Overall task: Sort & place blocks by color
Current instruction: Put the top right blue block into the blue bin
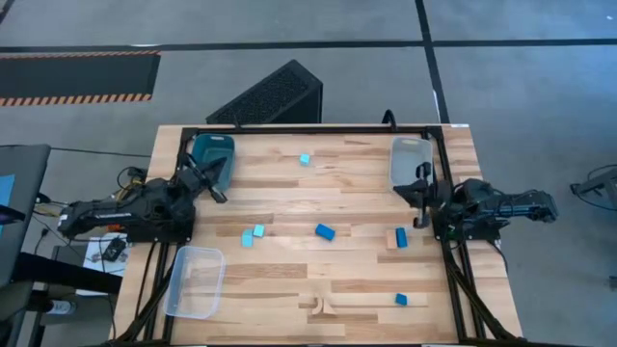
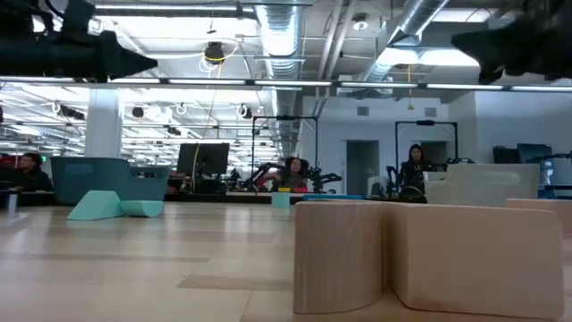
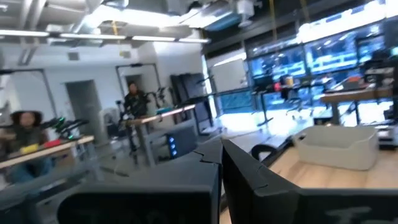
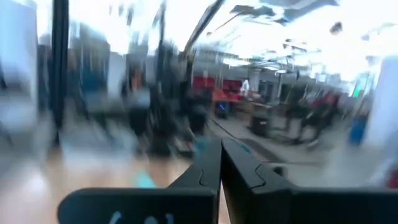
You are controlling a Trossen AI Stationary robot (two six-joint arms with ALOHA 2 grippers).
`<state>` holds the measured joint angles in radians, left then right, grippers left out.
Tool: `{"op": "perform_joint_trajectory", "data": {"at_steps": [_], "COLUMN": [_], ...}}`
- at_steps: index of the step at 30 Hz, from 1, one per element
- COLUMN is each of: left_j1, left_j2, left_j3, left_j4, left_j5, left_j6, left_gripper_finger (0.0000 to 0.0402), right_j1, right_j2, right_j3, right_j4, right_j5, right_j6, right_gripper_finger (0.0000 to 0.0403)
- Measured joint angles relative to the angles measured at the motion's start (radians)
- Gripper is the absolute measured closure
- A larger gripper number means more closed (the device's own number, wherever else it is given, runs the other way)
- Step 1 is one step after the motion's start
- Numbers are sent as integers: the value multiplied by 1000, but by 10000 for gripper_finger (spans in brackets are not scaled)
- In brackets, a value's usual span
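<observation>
Blocks lie scattered on the wooden table. A turquoise cube (image 1: 305, 159) sits toward the far edge, and two turquoise blocks (image 1: 253, 235) lie left of centre. A dark blue block (image 1: 325, 231) is mid-table, another (image 1: 401, 238) rests beside a pale wood block (image 1: 390, 237), and a third (image 1: 401, 300) is near the front right. Pale wood pieces (image 1: 318, 306) lie at the near edge, large in the low view (image 2: 340, 255). My left gripper (image 1: 214, 185) hovers by the teal tray, shut and empty (image 3: 221, 158). My right gripper (image 1: 421, 198) hovers near the right edge, shut and empty (image 4: 221, 162).
A dark teal tray (image 1: 214, 159) sits at the far left corner, a pale grey tray (image 1: 410, 159) at the far right and a clear tray (image 1: 196, 281) at the near left. A black metal frame (image 1: 308, 130) borders the table. People sit at desks in the room behind.
</observation>
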<state>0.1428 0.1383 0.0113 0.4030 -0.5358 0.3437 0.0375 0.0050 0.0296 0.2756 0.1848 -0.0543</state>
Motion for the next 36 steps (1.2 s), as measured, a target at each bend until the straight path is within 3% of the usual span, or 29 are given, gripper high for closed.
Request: {"op": "perform_joint_trajectory", "data": {"at_steps": [2,7,11,15,19,24,29,36], "left_j1": [35,95,109,109,109,109,109,109], "left_j2": [18,81,143,193,227,254,284,322], "left_j3": [0,-1,-1,-2,-2,-3,-3,1], "left_j4": [-3,0,14,104,156,165,249,326], "left_j5": [42,139,139,142,183,151,109,103], "left_j6": [-18,-32,-27,-113,-125,-121,-45,23], "left_gripper_finger": [401,401,401,401,401,400,385,349], "right_j1": [0,-1,6,48,100,121,111,50], "right_j2": [-2,-2,28,159,307,449,559,650], "right_j3": [-1,0,1,-1,25,113,187,192], "right_j4": [37,97,-58,-203,-217,-224,-199,28], "right_j5": [0,34,114,258,360,432,439,495], "right_j6": [158,344,602,812,888,843,639,382], "right_gripper_finger": [369,370,380,394,392,386,385,359]}}
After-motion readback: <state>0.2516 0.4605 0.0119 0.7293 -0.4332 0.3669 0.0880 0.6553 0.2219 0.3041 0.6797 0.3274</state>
